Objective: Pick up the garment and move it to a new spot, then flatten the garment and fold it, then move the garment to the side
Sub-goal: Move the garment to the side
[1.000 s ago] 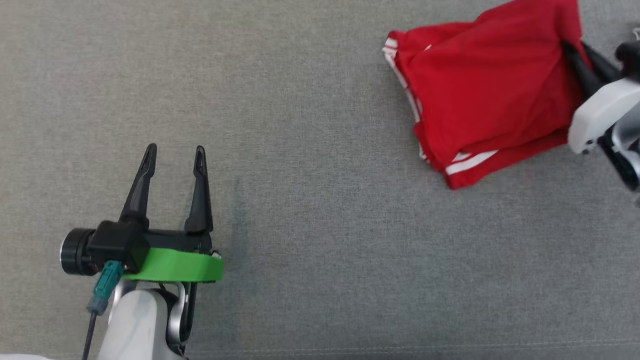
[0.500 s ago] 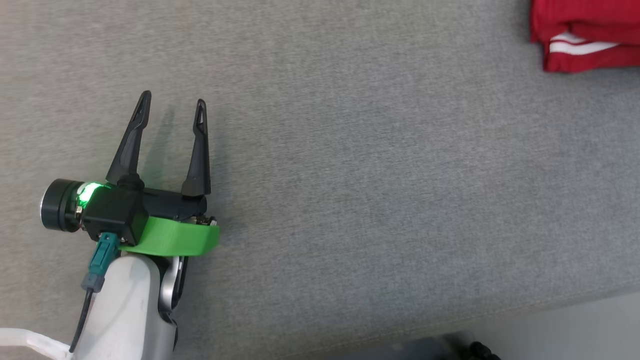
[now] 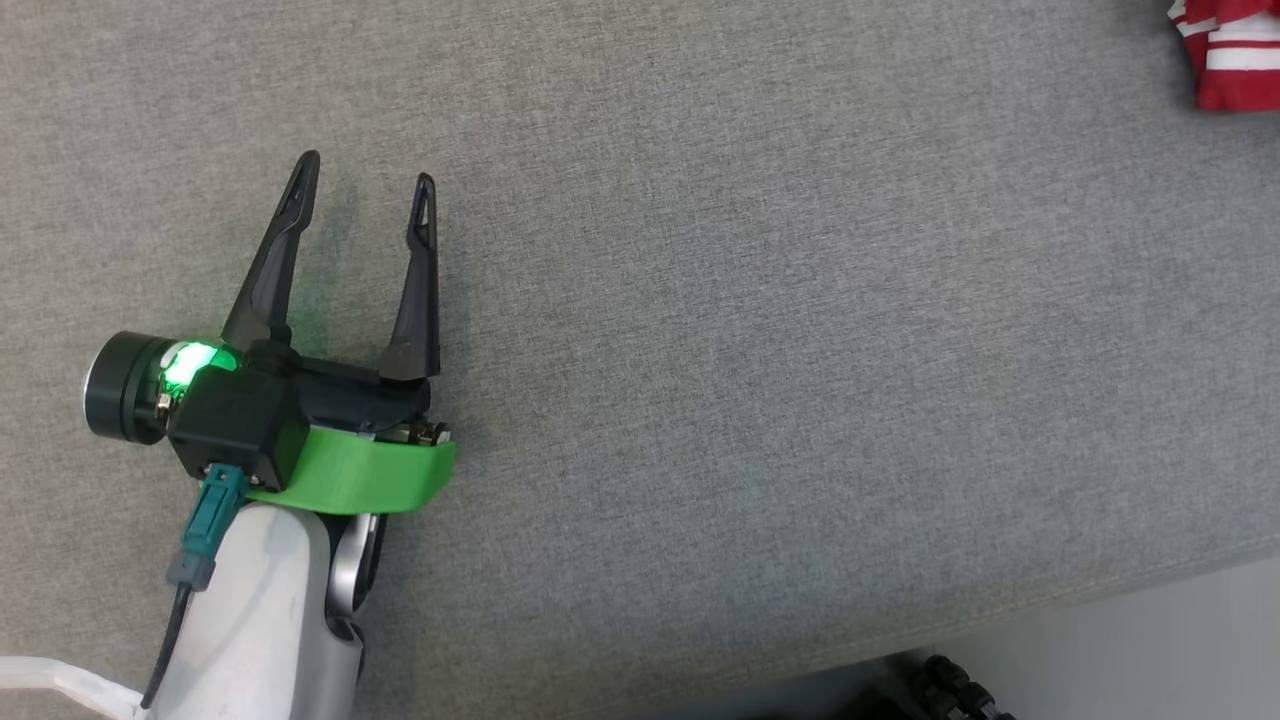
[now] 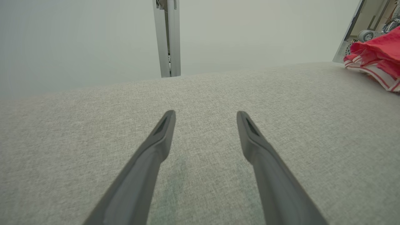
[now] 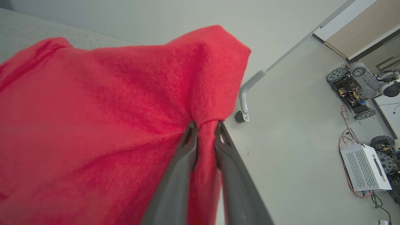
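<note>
The garment [image 3: 1235, 50] is red with white stripes and sits at the top right corner of the head view, on the grey fabric surface [image 3: 750, 350]. In the right wrist view my right gripper [image 5: 206, 125] holds a raised fold of the garment [image 5: 93, 125] between its two nearly closed fingers. My left gripper [image 3: 366, 170] is open at the left, low over bare grey fabric with nothing between its fingers. From the left wrist view the left gripper [image 4: 206, 114] points across the surface, with the garment [image 4: 375, 56] far off to the right.
The surface's front edge runs along the lower right, with pale floor [image 3: 1180, 640] and a dark object [image 3: 950, 680] below it. A metal post [image 4: 167, 37] stands behind the surface. Small wheeled robots [image 5: 353, 90] and a white box [image 5: 365, 168] lie on the floor.
The head camera has swung, so the garment has slid to the top right corner and the right arm has left that view. The left gripper stays open.
</note>
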